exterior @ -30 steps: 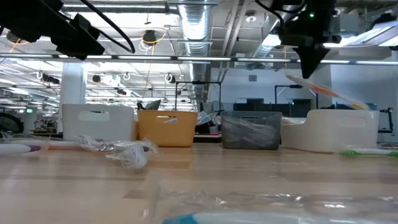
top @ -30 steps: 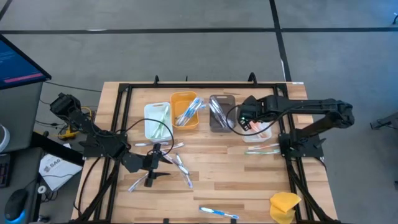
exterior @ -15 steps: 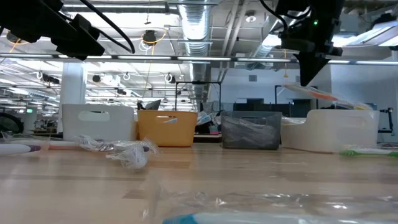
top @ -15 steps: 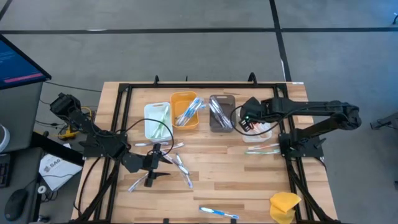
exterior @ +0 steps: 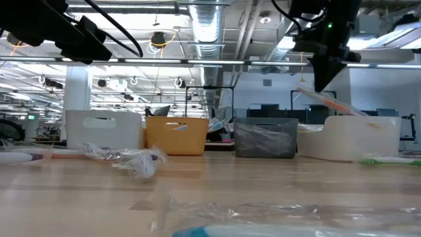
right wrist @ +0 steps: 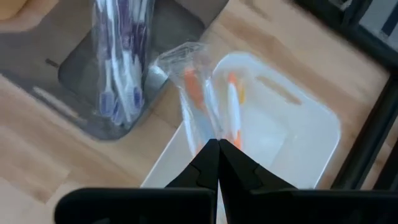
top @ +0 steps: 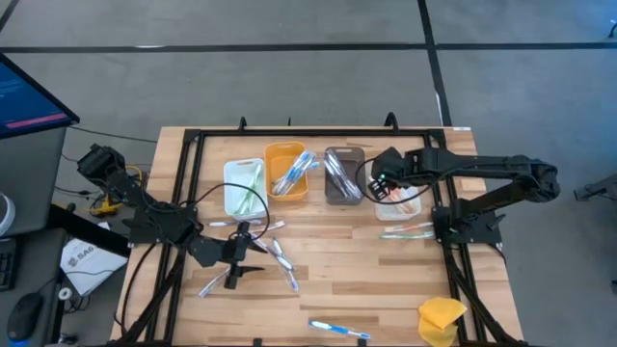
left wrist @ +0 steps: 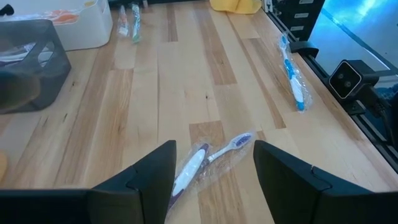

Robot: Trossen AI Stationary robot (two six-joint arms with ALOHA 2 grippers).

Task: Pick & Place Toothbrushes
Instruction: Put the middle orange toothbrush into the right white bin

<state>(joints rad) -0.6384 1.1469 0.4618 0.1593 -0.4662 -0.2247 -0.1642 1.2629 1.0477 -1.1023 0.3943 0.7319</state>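
**Orange toothbrush hanging over the white bin**

We're looking at a pale wood-plank table (top: 328, 289) with a black frame around it. Four small rectangular bins are sitting in a row at the back: a white one (top: 243, 188), an orange one (top: 286, 173), a see-through grey one (top: 341, 175) and another white bin (right wrist: 298, 134) at the right end.

Most toothbrushes are slim plastic sticks in crinkly clear wrappers. Some are lying loose on the wood: a purple-and-white one (left wrist: 199, 163) just ahead of the left gripper (left wrist: 211, 180), a blue one (left wrist: 292, 65) near the front edge, a green one (top: 405, 231) beside the right white bin. A yellow spongy lump (top: 440, 318) is sitting at the front right corner.

The right gripper (right wrist: 217, 163) is hovering over the right white bin, fingers pinched tight on the wrapper of an orange toothbrush (right wrist: 194, 93), which is dangling above it. The left gripper's fingers are half open, holding nothing, low over the table.
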